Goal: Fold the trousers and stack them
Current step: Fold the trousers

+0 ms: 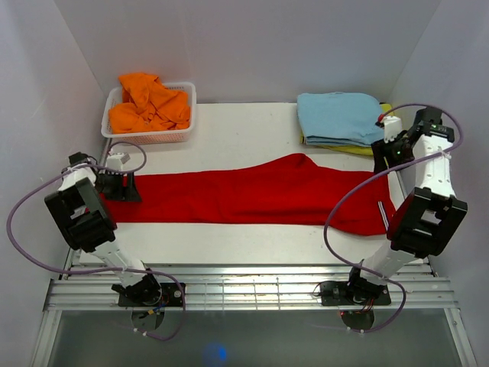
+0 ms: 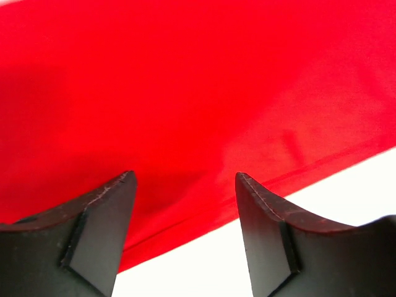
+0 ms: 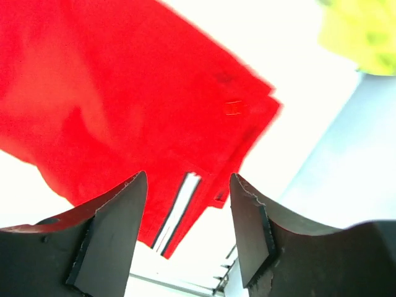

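Lying flat: the trousers (image 1: 260, 191) are spread on the table (image 1: 244, 126), with the long axis going left to right, from one arm to the other.
Left side: the left gripper (image 2: 184, 176) is released, jaws apart, low over the left end of the cloth, holding nothing.
Right side: the right gripper (image 3: 189, 176) is released and empty, above the right end with the white stripes (image 3: 179, 207).
Nearer arm: each arm is near 1 end, so I judge the fold should carry 1 end along this axis.
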Motion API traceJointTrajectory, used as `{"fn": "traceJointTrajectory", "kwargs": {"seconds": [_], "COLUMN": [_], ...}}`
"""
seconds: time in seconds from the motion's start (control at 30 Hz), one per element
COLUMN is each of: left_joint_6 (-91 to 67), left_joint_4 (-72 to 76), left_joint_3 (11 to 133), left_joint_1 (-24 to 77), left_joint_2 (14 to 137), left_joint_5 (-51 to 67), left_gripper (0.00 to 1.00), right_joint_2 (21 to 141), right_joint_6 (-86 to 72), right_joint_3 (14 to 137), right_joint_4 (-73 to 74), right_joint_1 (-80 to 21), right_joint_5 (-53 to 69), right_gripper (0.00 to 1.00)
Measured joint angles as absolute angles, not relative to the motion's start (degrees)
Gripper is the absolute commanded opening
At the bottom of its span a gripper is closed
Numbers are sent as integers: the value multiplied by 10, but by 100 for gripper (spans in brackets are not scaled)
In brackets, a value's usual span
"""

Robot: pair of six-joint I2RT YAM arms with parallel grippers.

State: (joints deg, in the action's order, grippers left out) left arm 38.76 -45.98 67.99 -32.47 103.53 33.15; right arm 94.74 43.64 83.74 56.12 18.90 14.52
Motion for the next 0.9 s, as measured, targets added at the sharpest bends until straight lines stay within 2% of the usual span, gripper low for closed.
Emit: {"fn": "traceJointTrajectory", "kwargs": {"seconds": [0.13,0.2,0.3,0.37,0.53,0.9], "left_joint_6": [407,406,396,386,359,306], "left_joint_4": [-475,-470,-457,-451,-431,-402], "left_joint_3": [666,657,643,641,630,630], "left_joint_1": [-262,-226,-196,-195,-199,-200], "left_joint_2": [969,929,891,890,912,947], "left_joint_5": [344,354,366,366,359,334], "left_gripper": [77,77,78,78,79,79], "right_joint_2": [965,983,1005,1007,998,994], "right_joint_6": [366,335,301,287,270,263], "right_joint_3": [897,894,845,793,697,623], "right_joint_4": [564,568,566,564,557,504], "right_joint_1": [240,274,321,348,371,374], "right_joint_5": [157,164,176,181,189,209], "right_gripper": [66,72,75,86,87,91]}}
